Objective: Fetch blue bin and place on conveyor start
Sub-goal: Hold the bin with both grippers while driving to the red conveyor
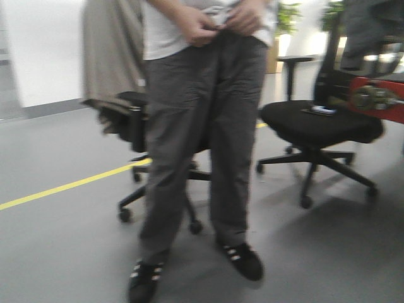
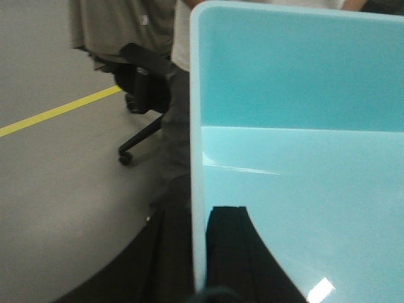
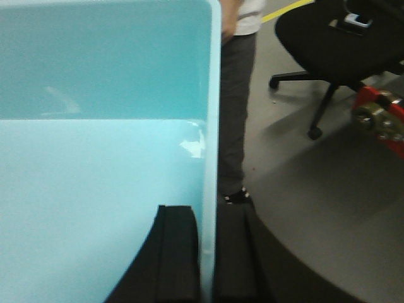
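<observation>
The blue bin (image 2: 303, 164) is a pale cyan plastic tub, empty, held off the floor between my two grippers. My left gripper (image 2: 199, 252) is shut on its left wall, one finger inside and one outside the rim. My right gripper (image 3: 208, 252) is shut on its right wall (image 3: 213, 126) the same way. The bin fills both wrist views and does not show in the front view. A red metal frame piece with a silver fitting (image 1: 375, 98) shows at the far right, also in the right wrist view (image 3: 379, 120); no dark belt is visible.
A person in grey trousers (image 1: 202, 132) stands close in front of me. A black office chair (image 1: 322, 126) stands to the right, another (image 1: 136, 126) behind the person. A yellow line (image 1: 63, 186) crosses the grey floor at the left.
</observation>
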`<state>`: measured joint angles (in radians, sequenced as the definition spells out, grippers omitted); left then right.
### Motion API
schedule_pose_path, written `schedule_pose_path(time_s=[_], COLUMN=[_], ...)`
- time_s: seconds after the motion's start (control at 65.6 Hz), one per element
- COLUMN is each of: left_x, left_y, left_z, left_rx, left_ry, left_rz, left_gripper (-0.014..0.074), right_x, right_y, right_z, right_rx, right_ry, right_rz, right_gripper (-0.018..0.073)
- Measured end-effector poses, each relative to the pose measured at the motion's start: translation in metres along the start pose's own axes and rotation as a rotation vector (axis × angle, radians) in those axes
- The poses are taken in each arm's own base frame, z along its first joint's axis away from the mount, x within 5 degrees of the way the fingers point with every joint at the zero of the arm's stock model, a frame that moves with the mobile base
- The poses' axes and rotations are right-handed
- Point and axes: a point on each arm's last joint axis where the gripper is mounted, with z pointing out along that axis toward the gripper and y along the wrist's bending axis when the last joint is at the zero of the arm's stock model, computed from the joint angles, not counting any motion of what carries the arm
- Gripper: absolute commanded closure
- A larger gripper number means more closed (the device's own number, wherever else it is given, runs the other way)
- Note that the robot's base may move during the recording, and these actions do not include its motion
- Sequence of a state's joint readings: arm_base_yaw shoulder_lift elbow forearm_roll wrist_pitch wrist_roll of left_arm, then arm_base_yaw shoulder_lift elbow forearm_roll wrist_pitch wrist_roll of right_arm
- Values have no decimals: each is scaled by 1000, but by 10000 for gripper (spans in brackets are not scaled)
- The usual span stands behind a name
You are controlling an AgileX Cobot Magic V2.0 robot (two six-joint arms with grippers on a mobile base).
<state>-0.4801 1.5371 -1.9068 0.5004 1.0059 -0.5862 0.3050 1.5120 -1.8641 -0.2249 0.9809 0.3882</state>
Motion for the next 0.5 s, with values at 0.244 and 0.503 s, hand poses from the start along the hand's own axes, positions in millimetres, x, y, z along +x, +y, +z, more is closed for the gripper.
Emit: schedule_pose_path(time_s=[0.244, 0.503], left_x=[0, 0], left_y=[0, 0], left_z=[0, 0], left_rx=[1, 1], left_ry=[-2, -2], left_rz=[0, 0], left_gripper=[707, 707], right_x=[0, 0], right_y=[0, 0], right_z=[0, 0], right_rx=[0, 1], right_ry=[0, 2], right_rz=[0, 0], right_gripper=[717, 717])
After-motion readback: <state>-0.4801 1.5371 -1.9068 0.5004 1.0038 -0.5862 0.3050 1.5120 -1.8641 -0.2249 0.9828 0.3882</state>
